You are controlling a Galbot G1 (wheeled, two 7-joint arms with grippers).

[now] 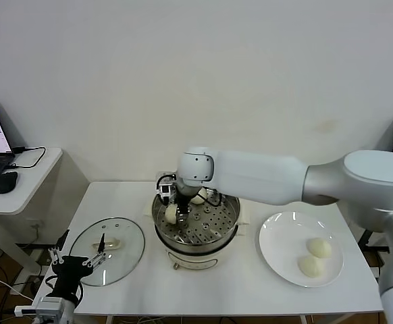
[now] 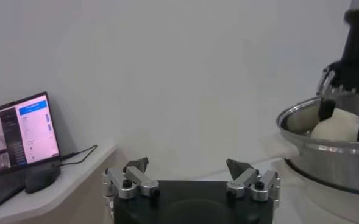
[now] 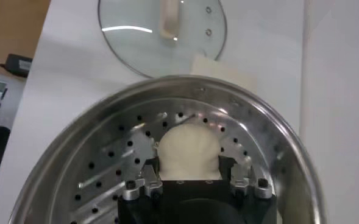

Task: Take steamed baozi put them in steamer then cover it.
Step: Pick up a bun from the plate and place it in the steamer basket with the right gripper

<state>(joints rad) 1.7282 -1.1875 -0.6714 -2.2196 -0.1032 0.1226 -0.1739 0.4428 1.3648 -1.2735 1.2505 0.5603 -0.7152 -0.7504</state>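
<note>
Right tool (image 1: pixel 176 210): clamped on one baozi (image 3: pixel 188 152), low inside steamer (image 1: pixel 231 223).
Second bun (image 1: pixel 200 196): seemingly in steamer, behind arm.
Plate (image 1: pixel 277 233): two buns (image 1: pixel 315 256) waiting.
Cover (image 1: pixel 107 243): off, on bench (image 1: pixel 250 290).
Left tool (image 2: pixel 191 176): wide, idle, bench's near-left corner.

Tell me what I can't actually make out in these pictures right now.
- Head view: a second baozi in the steamer is largely hidden behind the right gripper.
- Right wrist view: the held baozi has its underside hidden, so tray contact is unclear.
- Left wrist view: the cover and plate are out of frame; the left gripper is idle.
</note>
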